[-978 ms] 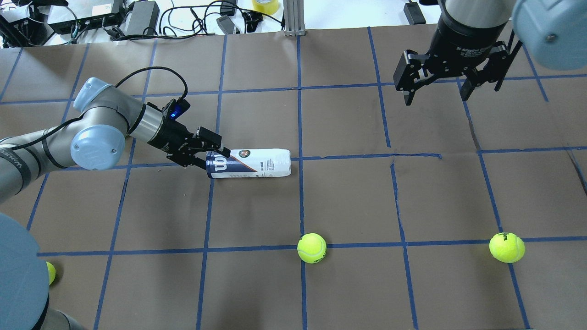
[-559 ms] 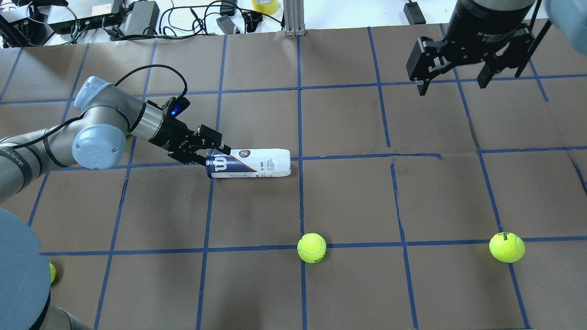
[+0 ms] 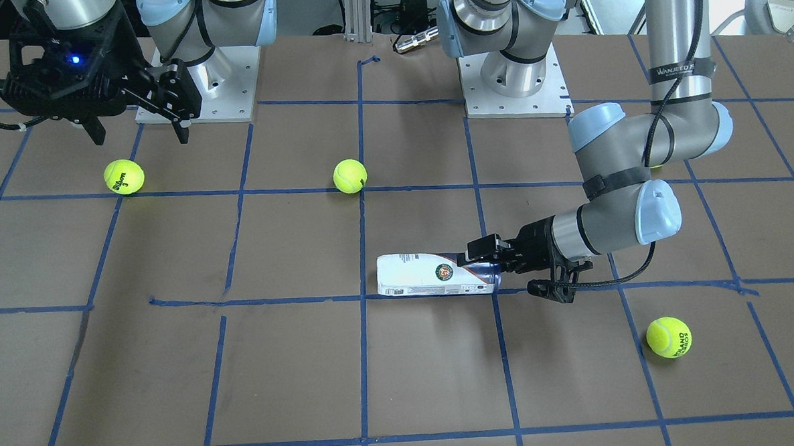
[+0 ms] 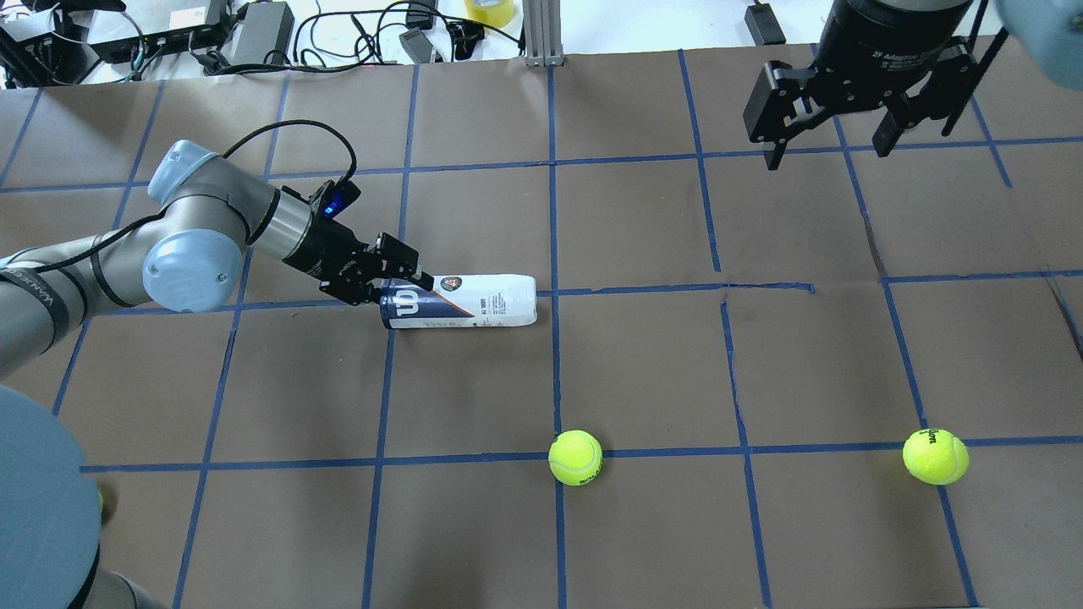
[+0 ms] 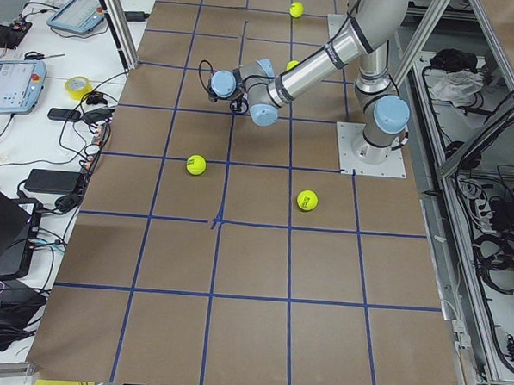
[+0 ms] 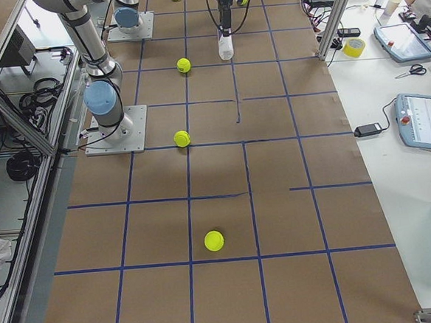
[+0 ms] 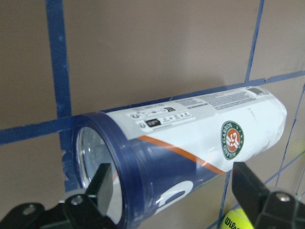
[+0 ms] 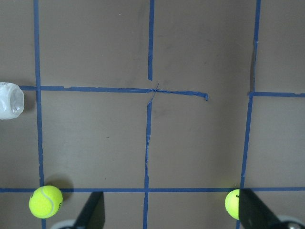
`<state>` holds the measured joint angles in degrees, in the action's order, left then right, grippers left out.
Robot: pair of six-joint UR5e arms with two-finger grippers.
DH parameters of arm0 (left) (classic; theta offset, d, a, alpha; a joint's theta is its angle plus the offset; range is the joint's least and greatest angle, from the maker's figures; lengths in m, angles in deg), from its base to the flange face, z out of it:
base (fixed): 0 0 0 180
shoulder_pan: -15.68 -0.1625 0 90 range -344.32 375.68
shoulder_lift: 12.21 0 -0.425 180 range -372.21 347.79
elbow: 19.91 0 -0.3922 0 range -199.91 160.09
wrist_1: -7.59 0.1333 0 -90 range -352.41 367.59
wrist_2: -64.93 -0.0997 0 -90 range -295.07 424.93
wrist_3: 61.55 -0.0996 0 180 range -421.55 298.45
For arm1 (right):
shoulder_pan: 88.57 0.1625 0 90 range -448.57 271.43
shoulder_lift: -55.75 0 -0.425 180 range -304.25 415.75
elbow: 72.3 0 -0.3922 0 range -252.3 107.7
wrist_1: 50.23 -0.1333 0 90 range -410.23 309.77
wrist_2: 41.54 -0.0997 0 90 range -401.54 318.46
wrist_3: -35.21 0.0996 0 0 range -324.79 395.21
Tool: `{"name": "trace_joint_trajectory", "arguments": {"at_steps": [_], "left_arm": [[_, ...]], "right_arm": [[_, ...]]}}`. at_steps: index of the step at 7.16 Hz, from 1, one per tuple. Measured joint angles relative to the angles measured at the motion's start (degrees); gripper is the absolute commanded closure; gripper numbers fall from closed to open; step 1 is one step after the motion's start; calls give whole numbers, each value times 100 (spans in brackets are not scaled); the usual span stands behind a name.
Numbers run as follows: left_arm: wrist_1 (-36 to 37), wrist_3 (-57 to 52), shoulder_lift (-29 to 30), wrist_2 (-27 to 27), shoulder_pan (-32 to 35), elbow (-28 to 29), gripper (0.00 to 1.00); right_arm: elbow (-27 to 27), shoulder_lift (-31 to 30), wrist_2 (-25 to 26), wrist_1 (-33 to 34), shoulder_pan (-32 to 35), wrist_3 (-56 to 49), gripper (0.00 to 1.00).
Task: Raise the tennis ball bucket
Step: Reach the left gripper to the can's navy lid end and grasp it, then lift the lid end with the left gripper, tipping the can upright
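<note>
Plastic tennis ball bucket [image 4: 461,300] lying unlifted, centre-left; left gripper [image 4: 398,289] straddling its navy end, spread; right gripper [image 4: 825,154] hanging spread, upper right; squeezing, lifting remaining.

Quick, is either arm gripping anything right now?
Left end effector: open, fingers on either side of the navy end of the tennis ball can, not clamped.
Right end effector: open, holding nothing.

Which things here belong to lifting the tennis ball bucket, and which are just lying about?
Job: tennis ball bucket, lying on its side; left end effector, straddling its navy end.
Lying about: tennis ball; another tennis ball; tape roll; right end effector, open.
</note>
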<state>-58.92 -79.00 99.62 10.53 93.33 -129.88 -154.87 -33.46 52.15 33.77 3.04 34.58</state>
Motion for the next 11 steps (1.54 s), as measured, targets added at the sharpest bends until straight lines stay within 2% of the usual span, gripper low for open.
{"name": "trace_joint_trajectory", "arguments": {"at_steps": [1,2,3,4,5,9,11], "left_arm": [[4,38,-1,-16,2,13,46],[4,158,-2,-24,3,68,61],[-14,318,-2,-29,4,163,73],[-46,425,-1,-48,4,230,91],[-63,501,-1,-104,4,257,100],[-92,645,-16,-257,4,307,100],[-168,1147,-71,-236,4,445,100]], "right_arm": [[1,59,29,-23,-21,1,0],[4,77,114,-51,-40,5,0],[24,91,183,-36,-40,13,0],[31,89,221,-89,-40,15,0],[34,71,233,-218,-36,13,0],[43,115,-371,-368,-36,30,0],[27,152,-391,-356,-74,34,0]]}}
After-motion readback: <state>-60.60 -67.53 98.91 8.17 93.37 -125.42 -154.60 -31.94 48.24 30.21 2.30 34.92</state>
